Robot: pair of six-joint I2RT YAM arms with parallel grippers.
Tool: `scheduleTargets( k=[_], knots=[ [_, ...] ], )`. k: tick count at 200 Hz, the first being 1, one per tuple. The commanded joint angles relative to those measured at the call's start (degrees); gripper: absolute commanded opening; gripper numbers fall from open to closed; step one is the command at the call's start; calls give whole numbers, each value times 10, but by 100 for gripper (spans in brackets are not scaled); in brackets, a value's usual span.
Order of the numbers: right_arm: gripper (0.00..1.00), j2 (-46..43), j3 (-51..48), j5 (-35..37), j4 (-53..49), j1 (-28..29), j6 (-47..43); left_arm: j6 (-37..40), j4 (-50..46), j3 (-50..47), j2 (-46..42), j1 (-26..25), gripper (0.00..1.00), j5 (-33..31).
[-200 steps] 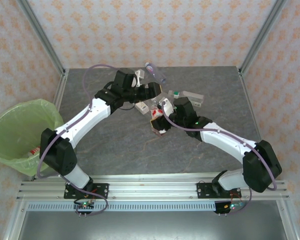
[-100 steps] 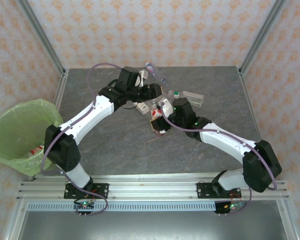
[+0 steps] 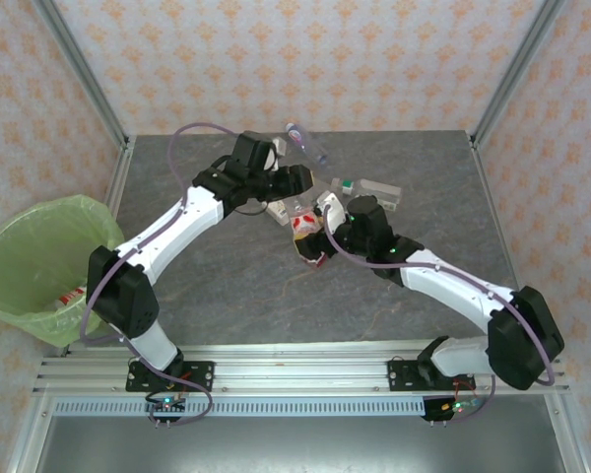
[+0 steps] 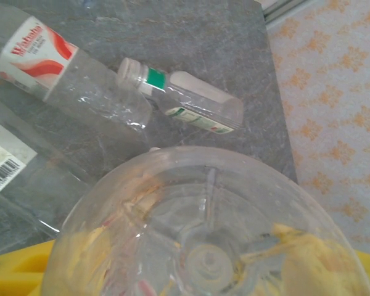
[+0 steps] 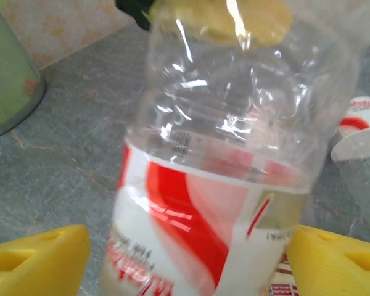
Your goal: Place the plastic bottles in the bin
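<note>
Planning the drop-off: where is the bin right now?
In the top view, the bin stands at the far left, off the table's left edge, near the left arm.

Bright even light, faint shadows, glare on plastic bottle (image 5: 234, 123), close-ups blurred.

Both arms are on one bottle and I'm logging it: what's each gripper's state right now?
Left gripper: shut on the red-white bottle, at its base end.
Right gripper: open, fingers either side of that bottle, not clamping.
</note>
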Motion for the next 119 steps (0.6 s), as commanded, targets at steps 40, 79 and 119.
scheduleTargets(
  k=[40,79,119],
  knots=[
    [92,-52,-36,35,35,3,-5,36,-39,17,-45,22,64,-90],
    [95,-83,-64,125,73,3,-8,57,-61,11,-76,33,65,-146],
    [99,-86,-96,244,151,3,-2,59,-71,-1,-103,42,65,-187]
  ],
)
